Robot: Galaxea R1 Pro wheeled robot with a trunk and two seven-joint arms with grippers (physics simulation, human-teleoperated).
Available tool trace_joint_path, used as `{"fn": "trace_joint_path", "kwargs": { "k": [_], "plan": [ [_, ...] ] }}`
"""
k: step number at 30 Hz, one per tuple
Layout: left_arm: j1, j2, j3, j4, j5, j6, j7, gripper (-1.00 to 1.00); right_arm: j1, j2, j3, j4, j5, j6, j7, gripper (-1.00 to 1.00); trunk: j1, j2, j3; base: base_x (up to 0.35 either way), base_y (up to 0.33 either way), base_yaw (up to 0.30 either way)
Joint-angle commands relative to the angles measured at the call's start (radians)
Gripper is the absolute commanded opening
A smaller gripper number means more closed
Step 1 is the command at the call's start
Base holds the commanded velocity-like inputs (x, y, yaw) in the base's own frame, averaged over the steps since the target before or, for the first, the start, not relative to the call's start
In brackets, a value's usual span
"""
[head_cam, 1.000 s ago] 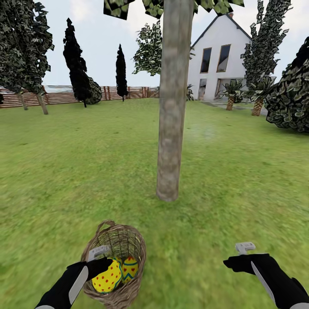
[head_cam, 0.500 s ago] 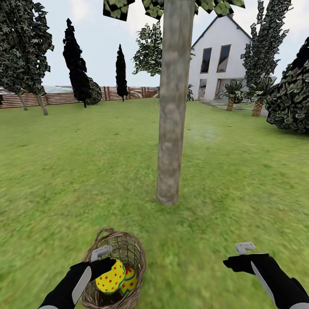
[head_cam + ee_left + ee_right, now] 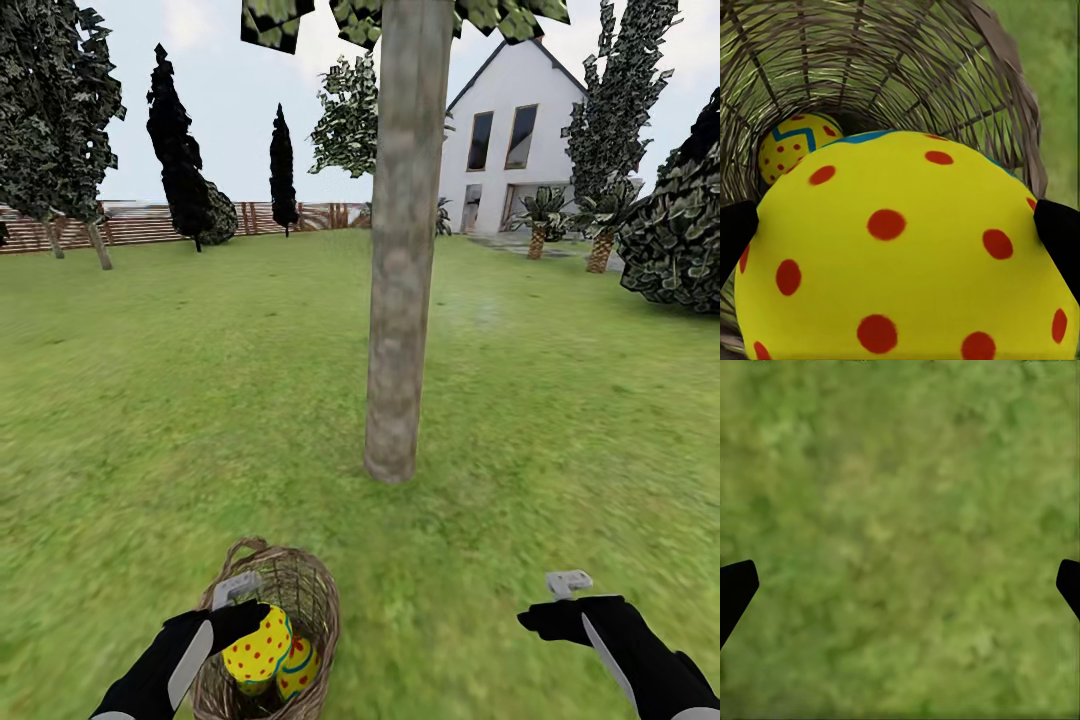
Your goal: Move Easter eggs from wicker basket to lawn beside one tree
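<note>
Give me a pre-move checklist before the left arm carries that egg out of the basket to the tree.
1. Egg held: the left tool has a red-dotted egg between its fingertips, ok.
2. Egg clear of the wicker basket: it sits at the rim, with the wall close around it, cannot tell.
3. Eggs left inside: a second egg lies deep in the basket; the third, cannot tell.
4. Tree nearby: its trunk stands just beyond the basket, ok.
5. Landing spot: bare lawn around the trunk base, ok.
6. Right tool: open over grass, well aside, ok.
</note>
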Motion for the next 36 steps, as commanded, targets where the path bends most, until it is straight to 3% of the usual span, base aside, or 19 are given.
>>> {"fn": "trace_joint_path", "kwargs": {
  "k": [1,5,15,36],
  "plan": [
    [-0.001,-0.001,0.004,-0.001,0.002,0.007,-0.004,-1.0,-0.001,-0.001,0.002,-0.001,0.0,0.005,0.002,1.0,-0.004,0.007,0.002,0.0,0.0,0.0],
    [0.0,-0.012,0.004,-0.001,0.002,0.007,-0.006,-1.0,0.0,-0.001,0.002,-0.002,0.0,0.005,0.002,1.0,-0.019,0.035,0.015,0.0,0.0,0.0],
    [0.0,-0.013,0.004,-0.001,0.002,0.007,-0.007,-1.0,0.0,-0.001,0.004,0.0,0.0,0.005,0.0,1.0,-0.058,0.105,0.046,-0.001,0.001,0.0],
    [0.0,-0.012,0.005,-0.001,0.003,0.007,-0.009,-1.0,0.0,0.001,0.005,0.0,0.001,0.003,0.0,1.0,-0.138,0.252,0.112,-0.122,0.175,0.0]
  ]
}}
